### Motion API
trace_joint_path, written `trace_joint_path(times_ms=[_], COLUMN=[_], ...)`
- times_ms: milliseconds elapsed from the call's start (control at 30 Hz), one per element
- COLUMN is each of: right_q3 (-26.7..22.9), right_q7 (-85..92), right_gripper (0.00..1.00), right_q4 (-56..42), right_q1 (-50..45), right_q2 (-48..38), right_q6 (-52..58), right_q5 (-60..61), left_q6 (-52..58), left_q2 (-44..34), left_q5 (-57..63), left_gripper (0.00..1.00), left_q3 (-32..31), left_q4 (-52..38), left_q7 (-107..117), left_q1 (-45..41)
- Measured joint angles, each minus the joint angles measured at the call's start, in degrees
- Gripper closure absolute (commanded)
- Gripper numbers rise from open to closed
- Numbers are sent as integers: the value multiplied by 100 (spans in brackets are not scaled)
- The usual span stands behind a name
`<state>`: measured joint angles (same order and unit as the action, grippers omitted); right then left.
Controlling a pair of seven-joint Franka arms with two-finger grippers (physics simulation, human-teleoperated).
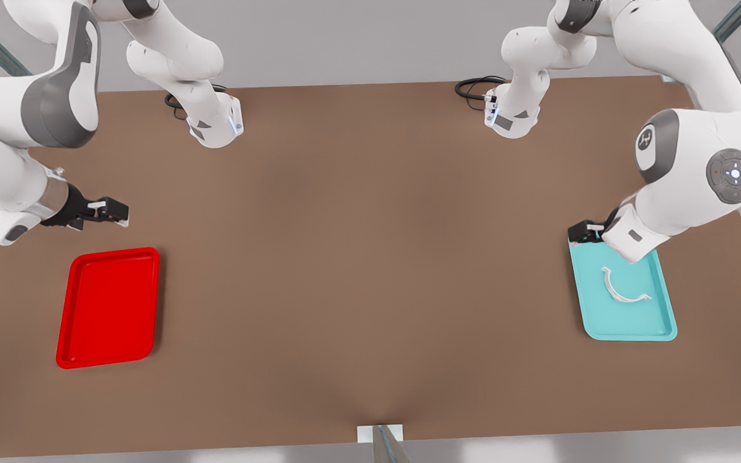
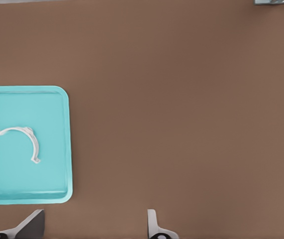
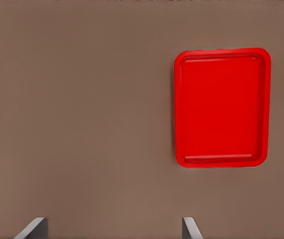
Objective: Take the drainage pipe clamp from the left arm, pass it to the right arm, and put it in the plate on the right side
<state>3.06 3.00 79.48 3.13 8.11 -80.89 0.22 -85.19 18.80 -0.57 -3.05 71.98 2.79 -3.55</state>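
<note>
The drainage pipe clamp (image 1: 610, 290) (image 2: 25, 130), a thin white C-shaped strap, lies flat in a teal tray (image 1: 628, 321) (image 2: 47, 174) at the front view's right. My left gripper (image 1: 581, 233) (image 2: 94, 225) hovers over the tray's far corner, open and holding nothing, a little way from the clamp. The red plate (image 1: 108, 307) (image 3: 221, 107) rests on the table at the front view's left, with nothing in it. My right gripper (image 1: 116, 212) (image 3: 113, 226) hangs above the table just beyond the plate's far edge, open with nothing between its fingers.
The brown table (image 1: 370, 257) carries both arm bases (image 1: 216, 125) (image 1: 512, 116) at its far edge, each with a black cable. A small white bracket (image 1: 380, 434) sits at the near edge. Bare tabletop spans the stretch between the two trays.
</note>
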Motion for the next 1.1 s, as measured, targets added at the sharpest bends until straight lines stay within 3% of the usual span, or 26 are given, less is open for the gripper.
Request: trace_joint_path(times_ms=[133, 233, 400, 733, 1100], right_q3=[-5, -24, -34, 1, 7], right_q7=[30, 47, 76, 128, 160], right_gripper=[0, 0, 0, 0, 0], right_q4=[-5, -6, 61, 347, 351], right_q1=[17, 22, 95, 86, 122], right_q2=[7, 54, 414, 1402, 1711], right_q6=[-59, -86, -315, -1244, -1823], right_q5=[-5, -11, -9, -16, -24], left_q6=[-245, -1089, -2673, -4986, -6013], left_q2=[109, 247, 735, 1891, 2372], left_q5=[11, -86, -169, -226, -333], left_gripper=[0, 0, 0, 0, 0], left_q3=[443, 1092, 1404, 1486, 1452], left_q4=[403, 1342, 1983, 2466, 2551], left_q7=[231, 897, 2510, 5179, 6905], left_q1=[-5, 195, 562, 1242, 1360])
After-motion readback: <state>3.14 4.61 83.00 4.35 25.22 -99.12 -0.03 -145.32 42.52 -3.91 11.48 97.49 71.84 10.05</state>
